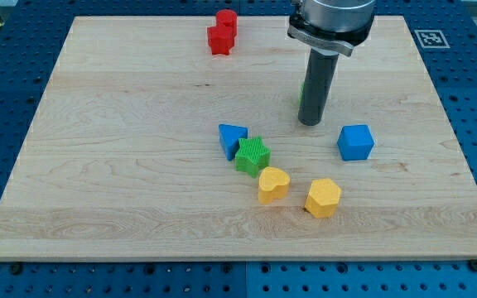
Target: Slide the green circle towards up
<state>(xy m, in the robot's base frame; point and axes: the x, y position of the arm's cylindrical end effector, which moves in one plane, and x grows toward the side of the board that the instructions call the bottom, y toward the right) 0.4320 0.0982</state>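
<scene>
My tip (310,123) rests on the wooden board (122,165), right of centre. Only a thin green sliver (302,93) shows at the rod's left edge, just above the tip. It seems to be the green circle, mostly hidden behind the rod. A green star-shaped block (252,156) lies left of and below the tip, touching a blue triangle (231,138) on its upper left.
A blue cube (355,142) sits right of the tip. A yellow heart (273,184) and a yellow hexagon (323,197) lie below it. Two red blocks (222,33) stand together near the board's top edge.
</scene>
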